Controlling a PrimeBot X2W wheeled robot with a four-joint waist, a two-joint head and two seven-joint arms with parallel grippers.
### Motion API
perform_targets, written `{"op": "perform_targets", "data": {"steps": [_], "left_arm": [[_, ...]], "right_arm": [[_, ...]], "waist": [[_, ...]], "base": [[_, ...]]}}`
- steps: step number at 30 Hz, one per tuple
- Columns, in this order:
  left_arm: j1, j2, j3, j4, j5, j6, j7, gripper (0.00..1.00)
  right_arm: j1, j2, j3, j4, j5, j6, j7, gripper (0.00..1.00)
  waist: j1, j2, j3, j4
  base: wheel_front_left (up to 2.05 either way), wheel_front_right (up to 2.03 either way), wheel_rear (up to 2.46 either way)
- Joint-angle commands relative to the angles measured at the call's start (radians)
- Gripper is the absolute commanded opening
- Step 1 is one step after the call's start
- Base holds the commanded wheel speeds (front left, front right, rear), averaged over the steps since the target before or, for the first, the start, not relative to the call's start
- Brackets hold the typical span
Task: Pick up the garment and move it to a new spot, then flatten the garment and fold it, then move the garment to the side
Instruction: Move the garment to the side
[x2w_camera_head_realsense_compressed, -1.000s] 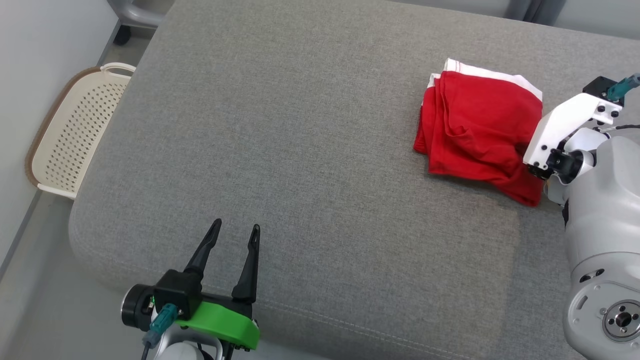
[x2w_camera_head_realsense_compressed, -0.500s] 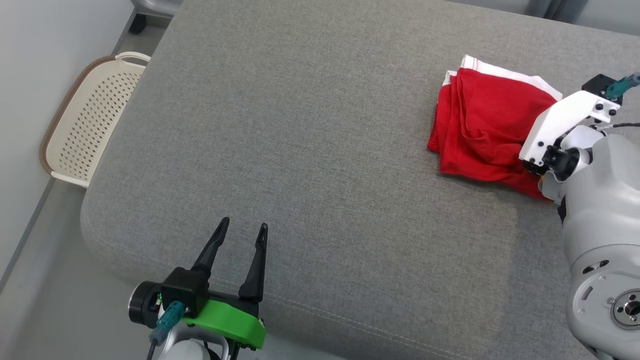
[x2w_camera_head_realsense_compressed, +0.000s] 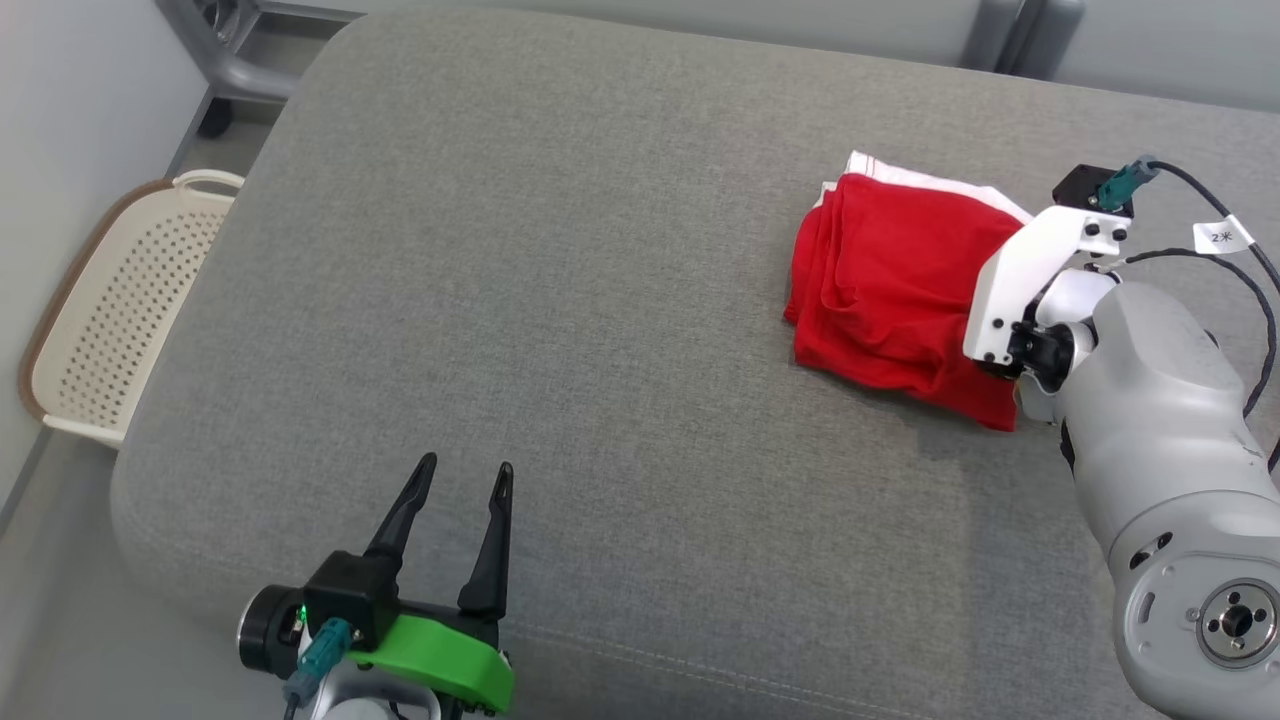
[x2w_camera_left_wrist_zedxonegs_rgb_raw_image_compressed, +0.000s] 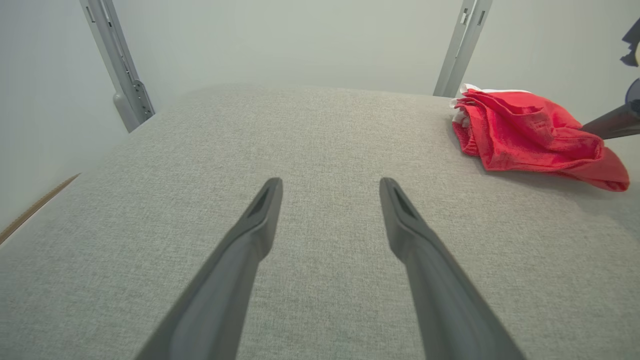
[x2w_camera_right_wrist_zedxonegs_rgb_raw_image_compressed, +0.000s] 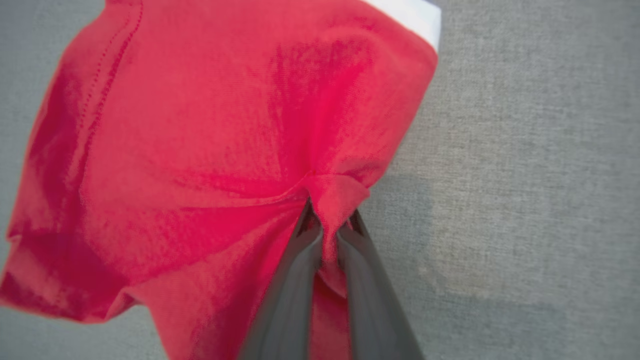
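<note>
Near edge: L gripper (x2w_camera_head_realsense_compressed: 467, 464), dark fingers on green mount, idle w/ jaws wide over grey woven-fabric cushion (x2w_camera_head_realsense_compressed: 600, 300). Farther, right side: crumpled red-and-white cloth garment (x2w_camera_head_realsense_compressed: 885, 285) on cushion, R gripper (x2w_camera_right_wrist_zedxonegs_rgb_raw_image_compressed: 331, 215) pinching one small fold. Risk: thin pinch probably slips on lift.

The left gripper (x2w_camera_head_realsense_compressed: 467, 468) sits at the lower left of the head view, fingers spread wide and pointing up-frame. The right arm (x2w_camera_head_realsense_compressed: 1160, 420) reaches in from the lower right, with the right gripper (x2w_camera_right_wrist_zedxonegs_rgb_raw_image_compressed: 331, 217) pinched on a fold of the garment (x2w_camera_right_wrist_zedxonegs_rgb_raw_image_compressed: 200, 125).
</note>
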Motion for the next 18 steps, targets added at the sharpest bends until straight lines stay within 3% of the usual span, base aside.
{"op": "perform_targets", "data": {"steps": [1, 5, 18], "left_arm": [[0.022, 0.009, 0.008, 0.0, 0.006, 0.002, -0.003, 1.0], [0.043, 0.017, 0.03, -0.006, 0.005, 0.007, -0.003, 1.0], [0.045, 0.019, 0.05, -0.022, 0.011, 0.008, -0.003, 1.0]], "right_arm": [[0.012, -0.007, 0.03, 0.008, 0.008, 0.0, 0.0, 0.0], [0.033, -0.026, 0.122, 0.017, 0.022, 0.0, 0.008, 0.0], [0.027, -0.072, 0.408, 0.02, 0.132, 0.0, 0.06, 0.0]], "waist": [[0.0, 0.0, -0.053, -0.067], [0.0, 0.0, -0.089, -0.146], [0.0, 0.0, -0.09, -0.3]], "base": [[0.0, 0.0, 0.0], [0.0, 0.0, 0.0], [0.0, 0.0, 0.0]]}}
